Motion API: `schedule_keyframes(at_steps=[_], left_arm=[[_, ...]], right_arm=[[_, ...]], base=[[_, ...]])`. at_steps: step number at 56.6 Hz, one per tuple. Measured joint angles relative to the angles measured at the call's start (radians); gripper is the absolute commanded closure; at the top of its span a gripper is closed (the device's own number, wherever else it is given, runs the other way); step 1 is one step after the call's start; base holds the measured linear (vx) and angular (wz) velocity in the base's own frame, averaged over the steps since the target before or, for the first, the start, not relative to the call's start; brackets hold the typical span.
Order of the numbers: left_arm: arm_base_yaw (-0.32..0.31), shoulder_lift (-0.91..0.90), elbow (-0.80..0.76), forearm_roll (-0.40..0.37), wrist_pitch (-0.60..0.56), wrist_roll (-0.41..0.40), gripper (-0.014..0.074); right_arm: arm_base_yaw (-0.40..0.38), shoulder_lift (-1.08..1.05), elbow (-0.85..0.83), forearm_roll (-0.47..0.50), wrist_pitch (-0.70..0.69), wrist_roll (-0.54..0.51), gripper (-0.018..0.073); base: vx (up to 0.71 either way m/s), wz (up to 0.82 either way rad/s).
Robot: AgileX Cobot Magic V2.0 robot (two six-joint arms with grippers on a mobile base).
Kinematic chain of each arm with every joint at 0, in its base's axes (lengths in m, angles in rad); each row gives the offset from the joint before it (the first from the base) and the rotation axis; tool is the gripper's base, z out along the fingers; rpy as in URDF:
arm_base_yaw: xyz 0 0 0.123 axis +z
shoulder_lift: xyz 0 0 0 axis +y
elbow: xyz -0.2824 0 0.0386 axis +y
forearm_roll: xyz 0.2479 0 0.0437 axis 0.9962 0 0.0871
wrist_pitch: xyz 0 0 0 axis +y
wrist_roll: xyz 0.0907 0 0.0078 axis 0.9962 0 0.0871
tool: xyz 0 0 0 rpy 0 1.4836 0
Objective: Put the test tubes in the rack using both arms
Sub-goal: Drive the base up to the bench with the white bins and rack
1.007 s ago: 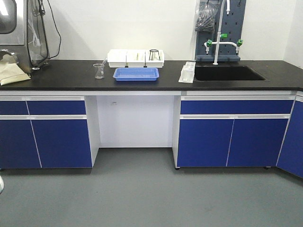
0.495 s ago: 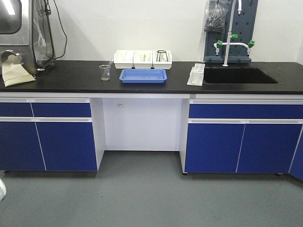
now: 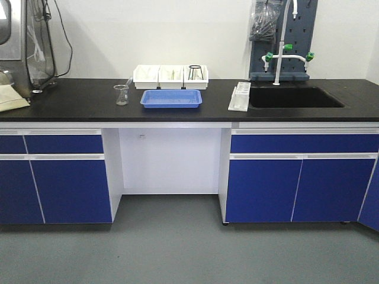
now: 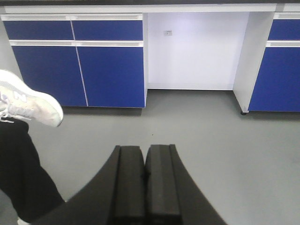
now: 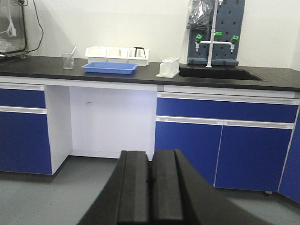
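Progress is nil, as I judge it: the robot stands on the floor well back from the tabletop (image 3: 77, 96), with nothing in hand. The left claw (image 4: 144, 151) is closed, its jaws pressed together and empty, and the right claw (image 5: 151, 154) is the same. The rack (image 3: 239, 97) stands on the tabletop just beside the sink (image 3: 293, 97), well apart from the blue tray (image 3: 171, 98) and the white bins (image 3: 170, 77). Tubes may lie in those bins, but they are too small to tell. All the work is left: approach, pick up, place. The front view and the right wrist view both show the rack. The left wrist view points lower, at cupboards, floor and a white shoe (image 4: 28, 101) that no other view shows.
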Motion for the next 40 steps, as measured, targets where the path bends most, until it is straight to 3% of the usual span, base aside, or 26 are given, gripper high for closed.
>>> schedule_keyframes(at_steps=[40], left_arm=[[0.000,0.000,0.000,0.000,0.000,0.000,0.0601]], right_arm=[[0.000,0.000,0.000,0.000,0.000,0.000,0.0568]], base=[[0.29,-0.03]])
